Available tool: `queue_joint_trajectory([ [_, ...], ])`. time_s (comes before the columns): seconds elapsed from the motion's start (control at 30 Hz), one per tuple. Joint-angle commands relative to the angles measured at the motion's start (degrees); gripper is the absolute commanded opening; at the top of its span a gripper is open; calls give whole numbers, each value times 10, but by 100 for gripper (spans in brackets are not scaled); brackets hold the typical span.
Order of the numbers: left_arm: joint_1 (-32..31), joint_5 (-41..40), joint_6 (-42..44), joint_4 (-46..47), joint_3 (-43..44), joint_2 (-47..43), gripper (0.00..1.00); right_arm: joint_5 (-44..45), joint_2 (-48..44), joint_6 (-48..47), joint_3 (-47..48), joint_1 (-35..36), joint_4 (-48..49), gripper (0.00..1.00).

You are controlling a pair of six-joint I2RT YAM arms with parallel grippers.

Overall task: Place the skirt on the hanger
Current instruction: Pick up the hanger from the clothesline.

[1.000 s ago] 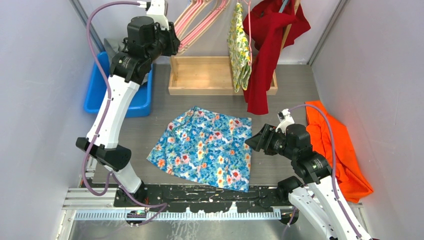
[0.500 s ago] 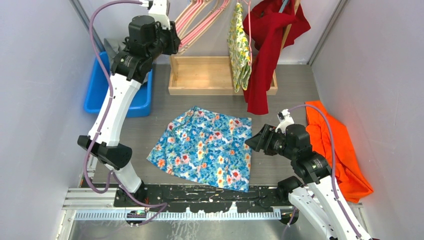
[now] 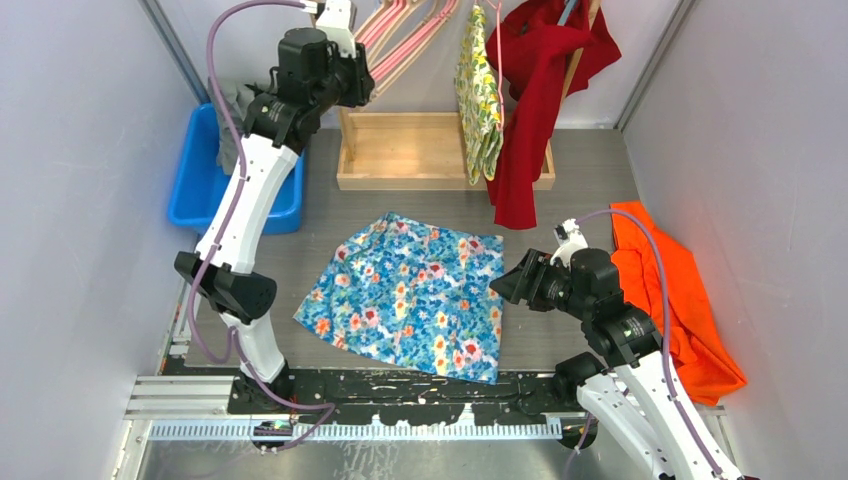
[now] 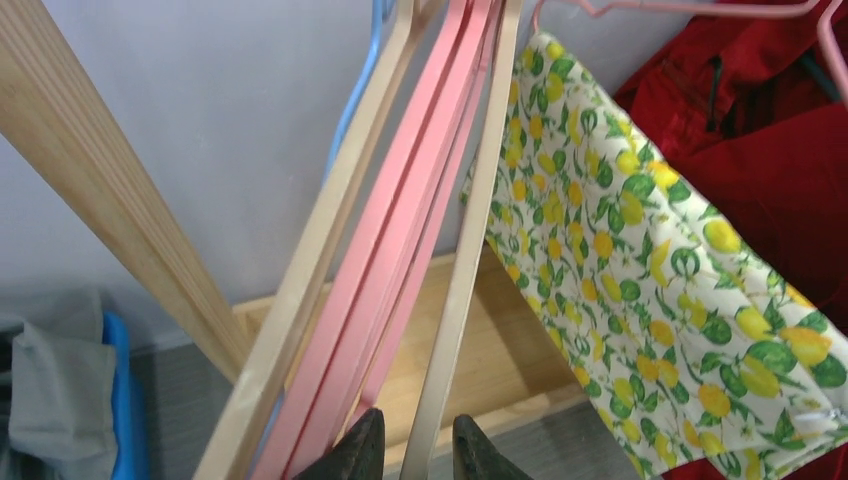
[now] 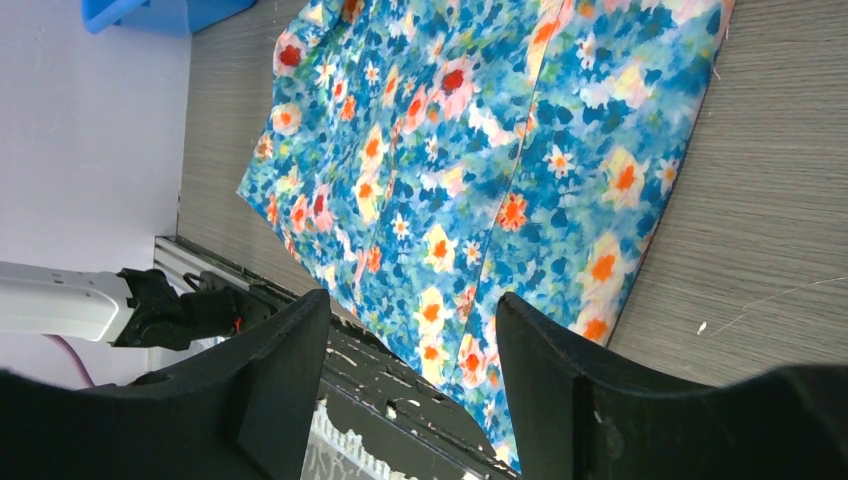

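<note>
Blue, mostly, Ines: the thin floral skirt (image 3: 415, 295) has a blue ground strewn with orange, white and pink flowers. It lies spread flat in the middle of the grey wood-grain counter (image 3: 580, 170), between the two arms. Its narrow edge points to the shallow wooden tray (image 3: 400, 150) and its wide hem to the arm bases.

How do you think it will handle, Tom?

Light and limp, I'd say. It has no stiffness, so whatever isn't pinched will sag and fold. It isn't fragile, but a shallow pinch may take only the top layer, or drag the cloth across the counter.

Where would you take hold, then?

At the narrow far edge, which I take for the waistband. I'd pinch near a corner and deep enough to catch both layers, so it hangs straight for the hanger.

And the jaws?

The right arm (image 3: 625, 330) sits low just beside the skirt's right edge. The right jaws are spread wide with nothing in them, and the wrist view shows the print between them.

The left arm (image 3: 250, 190) is raised to the hangers at the back. The left jaws stand narrowly apart on either side of the sloping bar of a pale wooden hanger (image 4: 470, 250), just beside the pink hangers (image 4: 400, 230). I cannot tell whether they pinch the bar or only straddle it.
</note>
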Motion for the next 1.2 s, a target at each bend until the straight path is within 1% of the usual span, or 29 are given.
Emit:
queue_joint_trajectory([
  [0.0,3,6,-2,36,50,-3,32,-7,-2,-11,4,0,12,67],
  [0.1,5,6,-6,46,55,2,34,-8,-4,-11,4,1,11,67],
  [0.2,11,22,-16,42,65,15,32,-8,-6,-12,3,0,8,67],
  [0.33,13,36,-21,40,62,23,24,-8,-10,-12,2,0,5,67],
  [0.6,13,47,-29,42,74,20,3,-8,-12,-12,9,0,1,67],
  [0.63,13,51,-32,42,76,17,2,-7,-12,-12,10,0,1,67],
  [0.77,13,65,-43,62,69,-12,0,-6,-9,-13,18,0,-1,67],
  [1.07,12,81,-51,116,11,-101,0,-8,-7,-12,25,0,-2,67],
  [1.17,13,87,-52,100,25,-109,0,-8,-7,-12,28,0,-4,67],
])
